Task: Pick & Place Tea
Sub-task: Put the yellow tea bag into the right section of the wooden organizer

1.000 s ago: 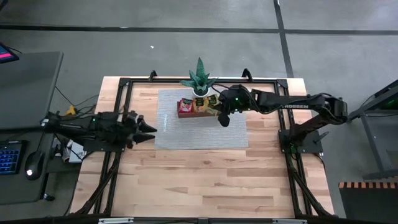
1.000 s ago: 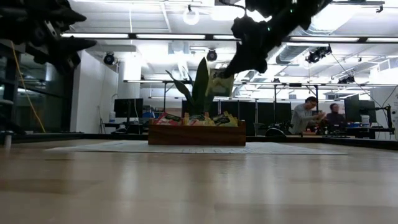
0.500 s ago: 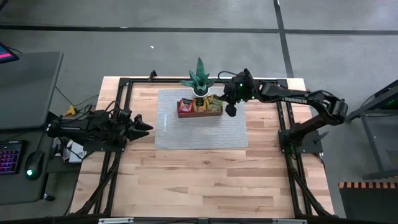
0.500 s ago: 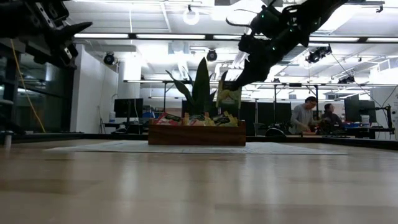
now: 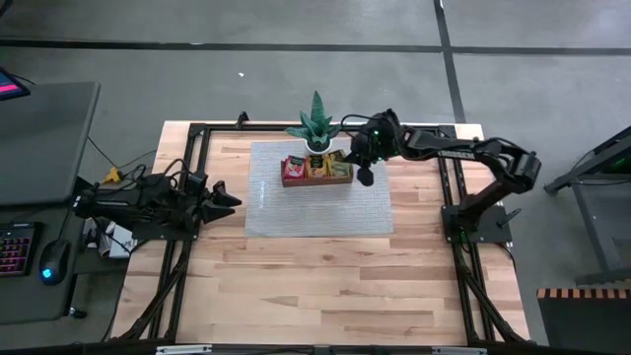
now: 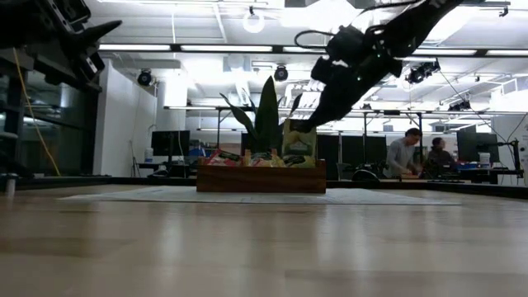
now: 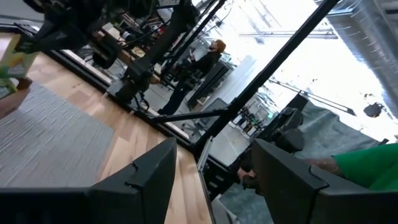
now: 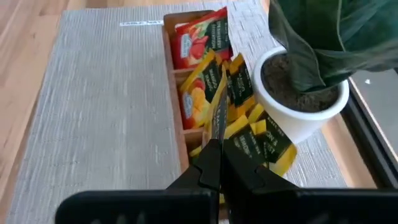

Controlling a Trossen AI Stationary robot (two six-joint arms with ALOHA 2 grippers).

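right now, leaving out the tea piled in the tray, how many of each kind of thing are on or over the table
wooden tray: 1
potted plant: 1
grey mat: 1
tea packet pinched in the right gripper: 1
total: 4

Open tabletop in front, crowded at the back

You have bare pale wooden tabletop (image 5: 325,286) and grey woven mat (image 5: 315,212) free on the near side of the long brown wooden tray (image 5: 317,179); just behind it the spiky green potted plant (image 5: 316,126) blocks the way, and the right claw (image 8: 217,149), pinched on a green tea packet (image 6: 299,139), hangs over the tray's right end.
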